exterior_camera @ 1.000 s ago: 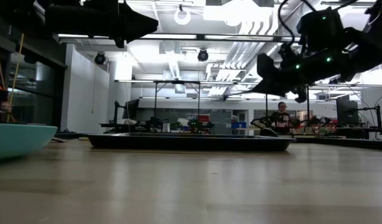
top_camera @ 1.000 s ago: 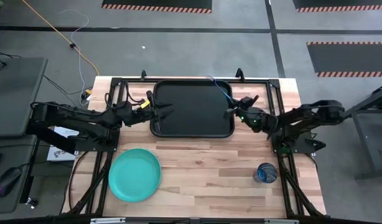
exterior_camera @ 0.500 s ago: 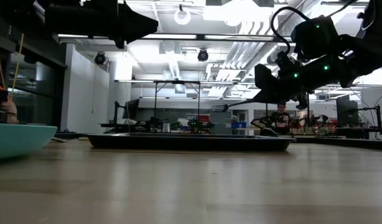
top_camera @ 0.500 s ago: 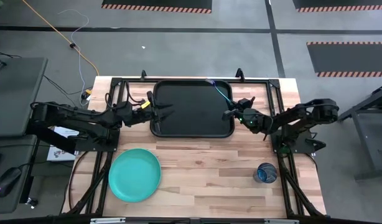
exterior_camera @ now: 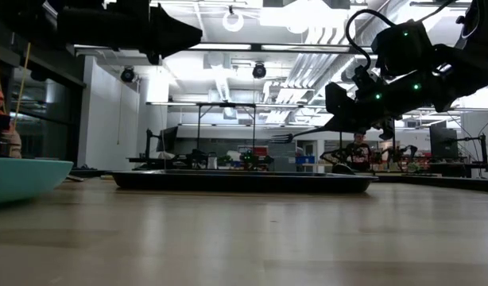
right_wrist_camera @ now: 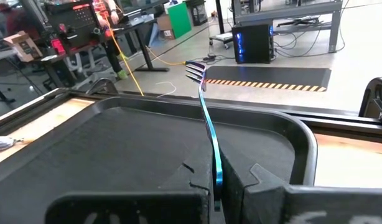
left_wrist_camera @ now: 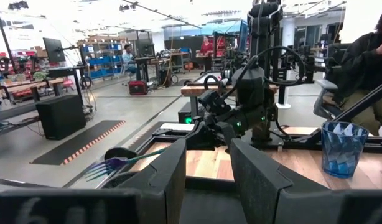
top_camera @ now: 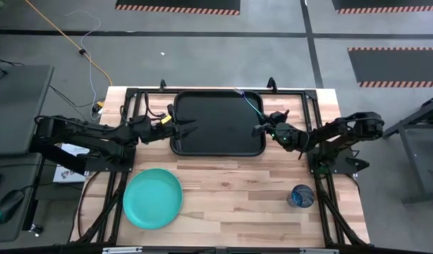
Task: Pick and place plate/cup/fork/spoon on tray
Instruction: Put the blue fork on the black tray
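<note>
The black tray point(top_camera: 216, 152) lies at the table's far middle. The turquoise plate point(top_camera: 153, 198) rests flat at the near left, and the blue cup point(top_camera: 302, 196) stands upright at the near right. My right gripper point(top_camera: 259, 129) hangs over the tray's right edge, shut on a thin iridescent blue fork point(right_wrist_camera: 206, 118). The fork's tines point(top_camera: 238, 92) reach over the tray's far rim. My left gripper point(top_camera: 186, 128) is open and empty over the tray's left edge; in the left wrist view point(left_wrist_camera: 209, 180) nothing lies between its fingers. My right gripper pinches the fork's handle end point(right_wrist_camera: 216, 177) between its two fingers. The fingers come about level from the table's right side and lie along the fork. The fork sticks out ahead of the fingers, lifted clear of the tray, tines point(right_wrist_camera: 194, 71) farthest out and slightly raised.
Black frame bars run along the table's left, right and far edges around the tray. A small shiny thing point(right_wrist_camera: 0, 142) lies on the wood past the tray's left rim. Bare wood shows between plate and cup. A person point(left_wrist_camera: 365, 68) sits beyond the table's right side.
My right gripper has moved down, over the tray's right edge, carrying the fork, whose tines now show level above the tray. It has barely moved in the last half second.
</note>
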`<state>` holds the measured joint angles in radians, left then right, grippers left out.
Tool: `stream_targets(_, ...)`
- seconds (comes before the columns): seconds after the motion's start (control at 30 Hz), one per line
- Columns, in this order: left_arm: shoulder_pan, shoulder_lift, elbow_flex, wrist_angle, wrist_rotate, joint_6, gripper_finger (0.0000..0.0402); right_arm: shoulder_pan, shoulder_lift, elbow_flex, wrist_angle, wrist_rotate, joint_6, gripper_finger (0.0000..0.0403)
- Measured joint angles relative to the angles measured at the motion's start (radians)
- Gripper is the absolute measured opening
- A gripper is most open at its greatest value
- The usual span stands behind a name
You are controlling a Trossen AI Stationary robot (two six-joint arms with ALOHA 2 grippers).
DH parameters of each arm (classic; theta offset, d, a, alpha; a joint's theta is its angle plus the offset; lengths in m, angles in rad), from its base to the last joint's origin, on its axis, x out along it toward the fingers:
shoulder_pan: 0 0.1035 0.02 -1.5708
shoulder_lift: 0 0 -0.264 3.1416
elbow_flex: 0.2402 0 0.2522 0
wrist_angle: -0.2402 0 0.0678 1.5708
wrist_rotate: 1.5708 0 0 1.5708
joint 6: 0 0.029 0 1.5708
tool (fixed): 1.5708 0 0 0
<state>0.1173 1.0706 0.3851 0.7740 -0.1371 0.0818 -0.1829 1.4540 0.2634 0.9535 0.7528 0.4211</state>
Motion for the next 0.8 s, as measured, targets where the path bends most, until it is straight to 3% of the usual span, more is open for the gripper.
stream_targets(0.17, 0.000, 0.011, 0.000, 0.014, 0.000, -0.003, 0.0115, 0.007, 0.000, 0.000, 0.000, 0.005, 0.022, 0.0000)
stream_targets(0.3, 0.000, 0.078, 0.000, 0.124, 0.001, -0.009, 0.0115, 0.042, 0.000, 0.015, 0.001, 0.040, -0.028, 0.0000)
stream_targets(0.63, 0.016, 0.512, 0.028, 0.659, 0.044, -0.150, 0.0115, 0.085, 0.000, 0.056, 0.012, 0.056, -0.108, 0.0000)
stream_targets(0.8, 0.057, 0.741, 0.147, 0.717, 0.103, -0.251, 0.0115, 0.091, 0.000, 0.056, 0.083, -0.007, -0.114, 0.0000)
